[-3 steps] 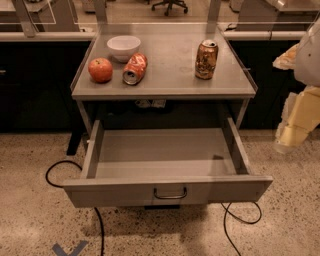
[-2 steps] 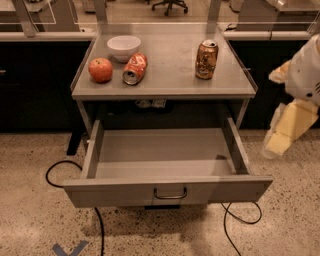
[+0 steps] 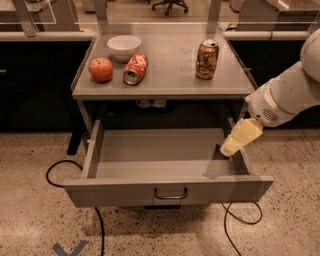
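My gripper hangs at the end of the white arm, over the right rim of the open grey drawer. The drawer's inside shows nothing in it. On the grey table top above stand a brown can, upright, a red can lying on its side, a red apple and a white bowl. The gripper is nearest to the drawer's right wall and far from the things on top.
Black cables lie on the speckled floor to the left and right of the drawer. Dark cabinets flank the table. A blue tape mark is on the floor at the front left. An office chair stands far behind.
The arm has swung in from the right edge, leftward and down, bringing the gripper from beside the table to over the drawer's right rim. The objects on the table have not moved.
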Controlling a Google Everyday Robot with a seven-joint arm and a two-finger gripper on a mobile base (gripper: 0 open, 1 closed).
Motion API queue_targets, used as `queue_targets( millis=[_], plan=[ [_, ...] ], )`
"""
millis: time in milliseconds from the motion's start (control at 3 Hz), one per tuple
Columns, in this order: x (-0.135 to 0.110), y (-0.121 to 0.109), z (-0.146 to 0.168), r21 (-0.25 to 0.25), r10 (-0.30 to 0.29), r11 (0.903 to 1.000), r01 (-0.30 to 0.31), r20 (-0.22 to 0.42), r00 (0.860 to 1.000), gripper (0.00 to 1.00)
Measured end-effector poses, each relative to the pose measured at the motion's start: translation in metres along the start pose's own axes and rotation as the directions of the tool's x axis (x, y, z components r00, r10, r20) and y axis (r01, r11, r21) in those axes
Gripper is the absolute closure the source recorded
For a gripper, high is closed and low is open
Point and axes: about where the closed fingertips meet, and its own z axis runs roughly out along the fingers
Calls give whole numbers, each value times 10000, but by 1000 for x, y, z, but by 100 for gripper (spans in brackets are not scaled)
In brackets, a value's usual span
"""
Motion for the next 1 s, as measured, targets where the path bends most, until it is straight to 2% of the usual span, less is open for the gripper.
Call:
queue_targets(
  millis=[333,667,1000],
  plan=[
    [-8,-16,9,454,74,9989,-93,411,9991,0],
    [-7,-12,7,369,44,9993,-56,327,9995,0],
    [-27,-23,22,-197,-609,9979,621,574,9965,0]
  ],
)
